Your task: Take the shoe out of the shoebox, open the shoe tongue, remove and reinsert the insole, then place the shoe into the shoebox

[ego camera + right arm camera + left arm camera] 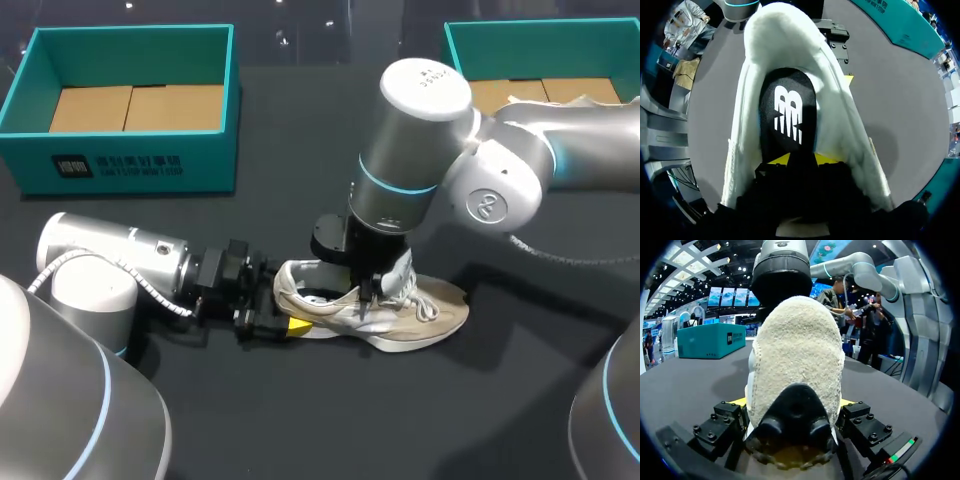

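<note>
The shoe (400, 315) sits on the counter (300, 420), its heel clamped from both sides by the left pincer (795, 412). The right pincer (803, 160) is down on the insole (787, 115) (whether it grips, I can't tell). I'd lift slowly, heelward, with the clamp firm.

A robot demonstration stand — the grey left arm (110, 265) and right arm (420, 150) over a black table (300, 130) bearing the left shoebox (130, 150) and right shoebox (540, 30), both teal.
</note>
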